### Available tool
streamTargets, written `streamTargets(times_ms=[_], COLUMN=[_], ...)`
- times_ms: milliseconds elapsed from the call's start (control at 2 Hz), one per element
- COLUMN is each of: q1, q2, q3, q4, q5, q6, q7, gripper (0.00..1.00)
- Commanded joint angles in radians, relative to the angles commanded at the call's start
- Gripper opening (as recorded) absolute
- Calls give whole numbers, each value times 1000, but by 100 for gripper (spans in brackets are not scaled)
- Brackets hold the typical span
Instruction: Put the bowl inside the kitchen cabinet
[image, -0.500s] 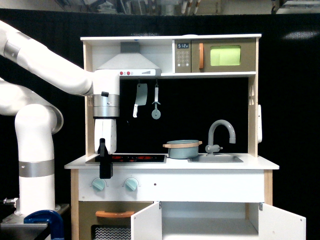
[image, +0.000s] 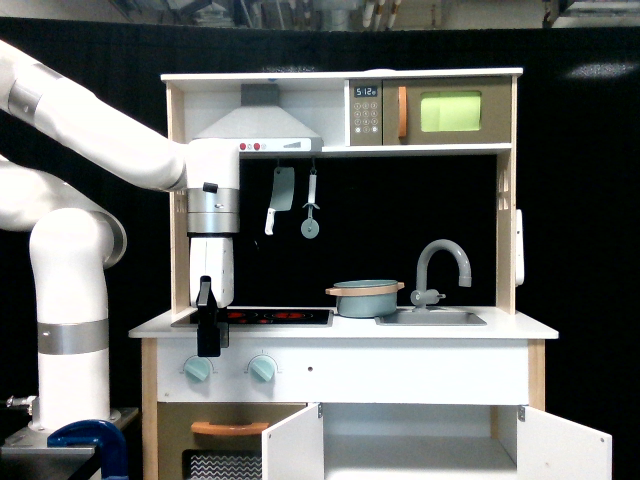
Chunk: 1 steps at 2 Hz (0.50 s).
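Even bright light from above/front, black backdrop soaks it up. White countertop (image: 340, 325) and arm (image: 100, 135) near clipping, mild glare. Microwave window (image: 450, 111) glows green. Recess behind the faucet (image: 443, 268) dark. Focus sharp, no motion blur, no visible edge distortion.

Bowl (image: 365, 298) on counter (image: 500, 326), between stove (image: 270, 316) at exterior view's left and sink (image: 430, 319) at right, touching neither clearly. Tap (image: 441, 265) behind sink. Gripper (image: 208, 330) hangs before counter's left edge. Cabinet (image: 430, 445) below, both doors swung out. Microwave (image: 435, 112) on top shelf, right.
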Motion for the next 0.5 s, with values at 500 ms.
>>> streamTargets(times_ms=[500], q1=[9], q2=[30], q3=[17], q4=[20], q5=[5], q6=[-27], q7=[17], gripper=[100])
